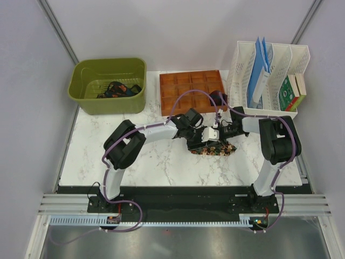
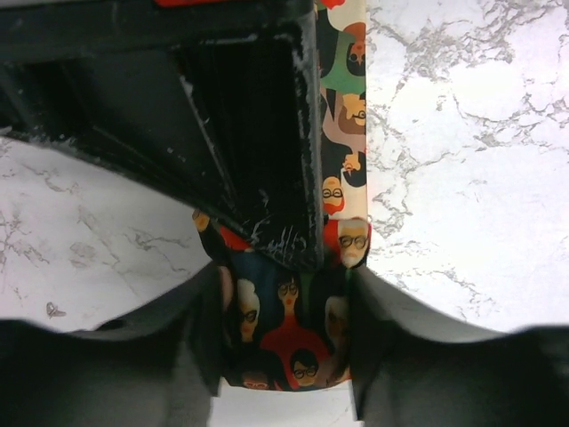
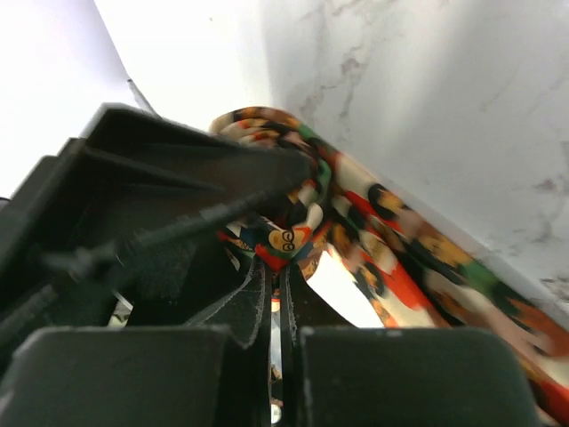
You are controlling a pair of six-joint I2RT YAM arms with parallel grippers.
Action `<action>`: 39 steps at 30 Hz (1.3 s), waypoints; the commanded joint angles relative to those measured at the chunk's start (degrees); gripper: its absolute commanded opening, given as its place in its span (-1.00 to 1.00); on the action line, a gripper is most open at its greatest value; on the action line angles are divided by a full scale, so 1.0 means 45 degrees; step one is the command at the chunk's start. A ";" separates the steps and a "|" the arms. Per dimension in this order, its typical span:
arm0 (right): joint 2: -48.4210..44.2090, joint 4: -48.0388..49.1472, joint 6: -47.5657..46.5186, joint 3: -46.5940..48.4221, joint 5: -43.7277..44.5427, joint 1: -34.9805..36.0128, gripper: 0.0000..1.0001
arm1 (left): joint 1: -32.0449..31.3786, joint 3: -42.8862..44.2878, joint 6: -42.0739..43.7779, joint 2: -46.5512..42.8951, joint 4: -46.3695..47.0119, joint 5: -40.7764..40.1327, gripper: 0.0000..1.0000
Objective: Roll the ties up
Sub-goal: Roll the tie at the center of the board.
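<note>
A busily patterned tie (image 1: 215, 149), red, green and orange on black, lies at the middle of the marble table. My left gripper (image 1: 200, 135) and right gripper (image 1: 216, 135) meet over its left end. In the left wrist view the tie (image 2: 342, 133) fills the gap between my left gripper's (image 2: 284, 351) jaws, and both fingers touch its edges. The right gripper's black finger (image 2: 249, 133) presses down onto it just ahead. In the right wrist view my right gripper (image 3: 277, 262) is pinched shut on a curled fold of the tie (image 3: 400, 258). More dark ties (image 1: 116, 89) lie in the green bin.
A green bin (image 1: 86, 91) stands at the back left. An orange compartment tray (image 1: 183, 89) sits behind the grippers. A white file rack (image 1: 245, 65) holding folders and boxes is at the back right. Purple cables run along both arms.
</note>
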 commanded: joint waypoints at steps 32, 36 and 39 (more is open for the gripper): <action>0.1823 -0.1038 -0.2199 0.0632 0.3179 0.0211 -1.00 | 0.0601 -0.2106 -0.0037 -0.2109 0.3138 0.2403 0.28; 0.1862 -0.0999 -0.2140 0.0710 0.3218 0.0367 -1.00 | 0.0229 -0.1636 -0.0370 -0.1934 0.3080 0.2540 0.22; 0.1920 -0.0961 -0.2082 0.0788 0.3199 0.0465 -1.00 | -0.0084 -0.1265 -0.0682 -0.1505 0.3021 0.2404 0.15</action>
